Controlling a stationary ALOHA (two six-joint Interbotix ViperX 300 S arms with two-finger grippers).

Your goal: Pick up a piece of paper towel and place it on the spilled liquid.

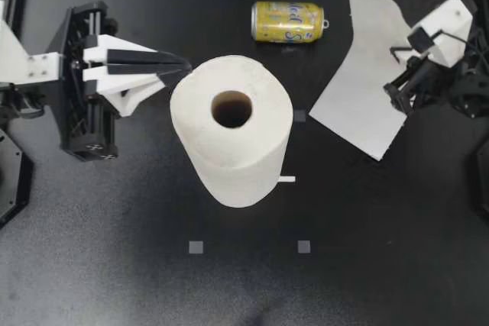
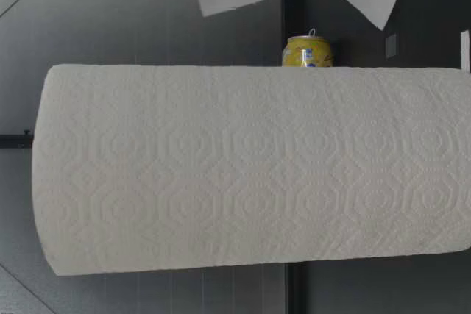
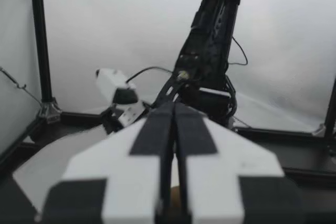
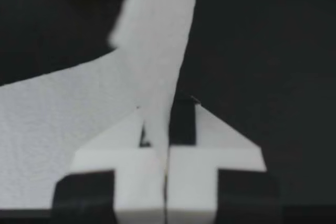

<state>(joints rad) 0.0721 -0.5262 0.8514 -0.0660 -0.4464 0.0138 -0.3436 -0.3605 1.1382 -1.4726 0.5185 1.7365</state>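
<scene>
paper towel sheet sits pinched in my right gripper, left gripper closed empty; next, probably lay it by the can.

Robotics lab bench, not a home. A matte black table carries small grey square markers at lower centre of the top view. The left arm and right arm sit at its side edges. The left wrist view shows a black frame post, loose cables and a plain pale backdrop. The only props are a yellow can, a paper towel roll and a loose paper towel sheet.
</scene>
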